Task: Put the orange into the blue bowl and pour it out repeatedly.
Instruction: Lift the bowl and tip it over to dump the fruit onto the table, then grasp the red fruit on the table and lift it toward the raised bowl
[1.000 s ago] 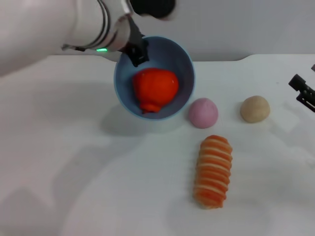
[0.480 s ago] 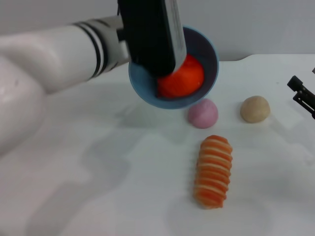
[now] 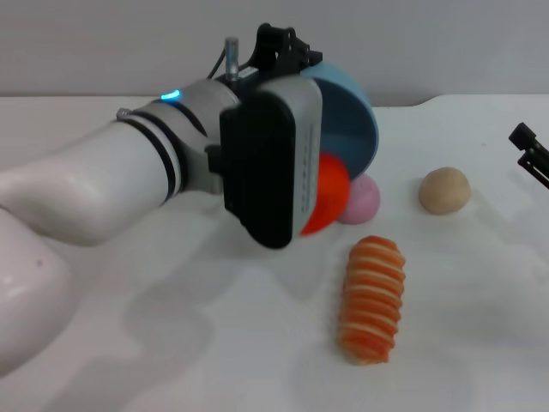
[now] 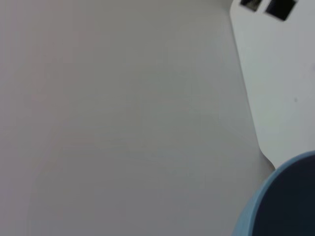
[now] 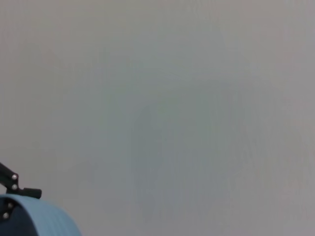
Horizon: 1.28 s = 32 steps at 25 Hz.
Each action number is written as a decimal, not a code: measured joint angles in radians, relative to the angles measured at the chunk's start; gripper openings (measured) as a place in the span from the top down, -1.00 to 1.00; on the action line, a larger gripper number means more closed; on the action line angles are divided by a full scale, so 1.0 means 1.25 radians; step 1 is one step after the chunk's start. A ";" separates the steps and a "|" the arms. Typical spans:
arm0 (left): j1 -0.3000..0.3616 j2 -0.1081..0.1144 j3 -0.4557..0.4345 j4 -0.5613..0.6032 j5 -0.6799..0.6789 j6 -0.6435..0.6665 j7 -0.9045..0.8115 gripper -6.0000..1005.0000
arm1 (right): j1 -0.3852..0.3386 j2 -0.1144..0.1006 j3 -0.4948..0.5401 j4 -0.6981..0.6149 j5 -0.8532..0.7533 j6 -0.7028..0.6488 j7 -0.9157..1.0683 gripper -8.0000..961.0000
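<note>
Sideways tips the smooth blue bowl [image 3: 353,116] — round orange [image 3: 326,193] slipping out; finger states unclear.

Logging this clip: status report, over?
Left gripper holds tilted blue bowl. Orange at its lip, beside pink ball. Right gripper idle at table's right edge.

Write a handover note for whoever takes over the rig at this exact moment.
Left end effector: holds the blue bowl by its rim, tipped steeply above the table.
Right end effector: parked at the table's right edge.
Orange: at the bowl's lower lip, beside the pink ball, partly hidden by the wrist.
Done: orange loaded, bowl tipped.
Left: finish the pour, then repeat.
</note>
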 joint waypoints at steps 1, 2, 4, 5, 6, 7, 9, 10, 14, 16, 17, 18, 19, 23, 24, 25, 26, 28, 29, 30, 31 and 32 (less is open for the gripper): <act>0.003 0.000 0.005 -0.008 0.000 -0.015 0.020 0.99 | 0.001 0.000 0.000 0.000 0.000 0.002 0.000 -0.62; 0.005 0.000 0.009 -0.015 0.000 -0.028 0.038 0.99 | 0.001 0.000 0.000 0.000 0.000 0.003 0.000 -0.62; 0.008 -0.002 0.015 -0.029 0.000 -0.048 0.063 0.99 | 0.003 0.000 0.003 0.001 0.000 0.003 0.000 -0.62; 0.009 -0.003 0.016 -0.033 0.000 -0.053 0.065 0.99 | 0.004 0.000 0.005 0.001 0.000 0.003 0.000 -0.62; 0.009 -0.003 0.014 -0.034 -0.001 -0.055 0.059 0.99 | 0.005 0.000 0.006 0.001 0.000 0.003 0.000 -0.62; 0.008 -0.005 0.011 -0.036 -0.001 -0.057 0.044 0.99 | 0.006 0.000 0.007 0.001 0.000 0.004 -0.001 -0.62; -0.005 -0.006 -0.018 -0.037 -0.002 -0.057 -0.052 0.99 | 0.007 0.000 0.008 0.002 0.000 0.004 0.001 -0.62; -0.015 -0.006 -0.036 -0.035 -0.002 -0.045 -0.108 0.99 | 0.008 0.000 0.008 0.002 0.000 0.004 0.011 -0.62; -0.073 -0.005 -0.117 -0.028 -0.002 0.059 -0.306 0.99 | 0.015 -0.004 0.013 -0.002 0.000 0.004 0.092 -0.62; -0.147 -0.002 -0.196 -0.038 -0.002 0.214 -0.438 0.99 | 0.017 -0.005 0.010 -0.021 -0.003 0.004 0.157 -0.62; -0.181 -0.002 -0.226 -0.051 -0.003 0.282 -0.479 0.99 | 0.018 -0.006 0.008 -0.032 -0.008 0.004 0.193 -0.62; -0.209 -0.001 -0.251 -0.063 -0.003 0.337 -0.508 0.99 | 0.019 -0.006 0.005 -0.051 -0.016 0.005 0.232 -0.62; -0.254 -0.001 -0.285 -0.086 -0.008 0.425 -0.545 0.99 | 0.022 -0.006 0.002 -0.070 -0.032 0.006 0.277 -0.62; -0.342 -0.001 -0.371 -0.145 -0.052 0.594 -0.596 0.99 | 0.043 -0.007 -0.002 -0.127 -0.114 0.013 0.386 -0.62; -0.360 -0.001 -0.406 -0.162 -0.073 0.626 -0.599 0.99 | 0.052 -0.007 -0.003 -0.136 -0.142 0.019 0.407 -0.62; -0.370 0.000 -0.458 -0.179 -0.088 0.648 -0.602 0.99 | 0.072 -0.007 -0.004 -0.159 -0.220 0.033 0.466 -0.62; -0.370 0.000 -0.458 -0.179 -0.088 0.648 -0.602 0.99 | 0.072 -0.007 -0.004 -0.159 -0.220 0.033 0.466 -0.62; -0.374 0.001 -0.520 -0.196 -0.114 0.662 -0.604 0.99 | 0.094 -0.008 -0.005 -0.181 -0.313 0.043 0.533 -0.62; -0.373 0.002 -0.547 -0.206 -0.134 0.664 -0.603 0.99 | 0.105 -0.007 -0.006 -0.185 -0.352 0.043 0.555 -0.62; -0.372 0.004 -0.574 -0.216 -0.156 0.666 -0.599 0.99 | 0.119 -0.008 -0.008 -0.189 -0.394 0.043 0.579 -0.62; -0.370 0.006 -0.595 -0.224 -0.178 0.668 -0.592 0.99 | 0.129 -0.007 -0.013 -0.189 -0.416 0.043 0.589 -0.62; -0.365 0.007 -0.621 -0.234 -0.208 0.670 -0.578 0.99 | 0.154 -0.007 -0.038 -0.189 -0.464 0.044 0.628 -0.62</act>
